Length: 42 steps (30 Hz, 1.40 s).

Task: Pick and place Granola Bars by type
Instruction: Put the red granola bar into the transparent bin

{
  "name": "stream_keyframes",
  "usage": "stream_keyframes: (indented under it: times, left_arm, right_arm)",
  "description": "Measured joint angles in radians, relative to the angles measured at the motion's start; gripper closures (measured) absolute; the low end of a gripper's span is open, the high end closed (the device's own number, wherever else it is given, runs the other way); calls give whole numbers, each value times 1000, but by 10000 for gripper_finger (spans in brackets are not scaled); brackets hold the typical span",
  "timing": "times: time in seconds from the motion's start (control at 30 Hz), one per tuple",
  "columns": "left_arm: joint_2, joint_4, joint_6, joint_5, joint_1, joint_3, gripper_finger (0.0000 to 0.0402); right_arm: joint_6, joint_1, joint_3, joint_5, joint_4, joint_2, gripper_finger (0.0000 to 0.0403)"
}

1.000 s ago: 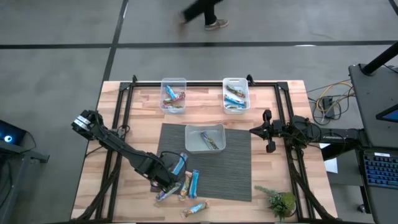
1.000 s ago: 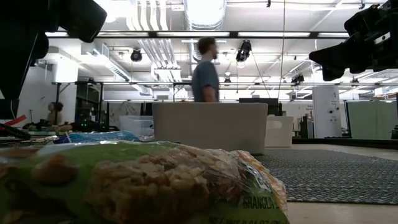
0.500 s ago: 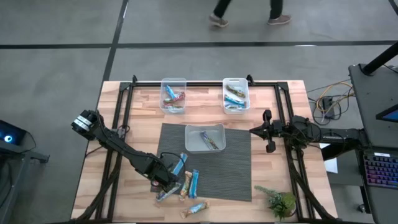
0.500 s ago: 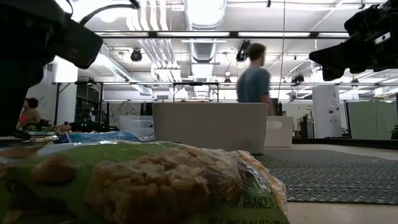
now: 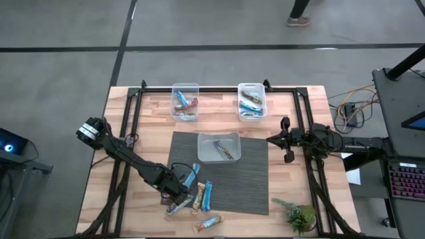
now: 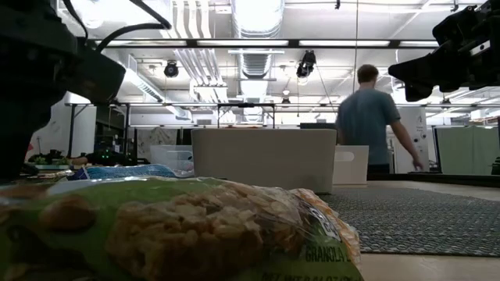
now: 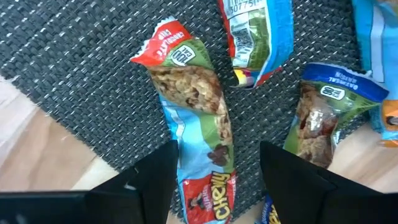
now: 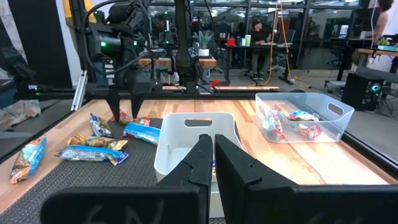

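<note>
Several granola bars lie at the near left corner of the dark mat (image 5: 226, 186). My left gripper (image 5: 175, 194) points down over them, open. In the left wrist view its fingers (image 7: 155, 177) stand on either side of a red, green and blue wrapped bar (image 7: 198, 134) that lies flat on the mat, touching nothing. A blue-wrapped bar (image 7: 258, 37) and a blue-topped bar (image 7: 320, 121) lie beside it. One more bar (image 5: 209, 222) lies on the wood near the table's front edge. My right gripper (image 5: 286, 141) hangs shut at the table's right side, clear of everything.
Two clear tubs (image 5: 185, 100) (image 5: 252, 99) with bars in them stand at the far edge, and a third tub (image 5: 219, 147) sits on the mat's far part. A small green plant (image 5: 300, 216) stands at the near right corner. A person walks beyond the table.
My left gripper has sunk toward the bars on the mat and stayed open. The bars have not moved. A person has walked across the room behind the table.
</note>
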Motion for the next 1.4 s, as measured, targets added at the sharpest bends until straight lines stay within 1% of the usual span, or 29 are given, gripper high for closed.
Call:
stream_keyframes:
  times: [0.17,0.43,0.8,1.13,1.23,1.4]
  left_arm:
    - [0,33,-6,30,0,-27,193]
    - [0,33,-5,37,0,-29,195]
    - [0,30,-19,52,0,-43,234]
    - [0,23,-24,60,0,-43,238]
    - [0,21,-24,74,0,-43,250]
    - [0,21,-24,78,0,-43,285]
  right_arm:
    - [0,0,0,0,0,0,394]
    - [0,0,0,0,0,0,394]
    - [0,0,0,0,0,0,394]
    - [0,0,0,0,0,0,394]
    - [0,0,0,0,0,0,394]
    - [0,0,0,0,0,0,394]
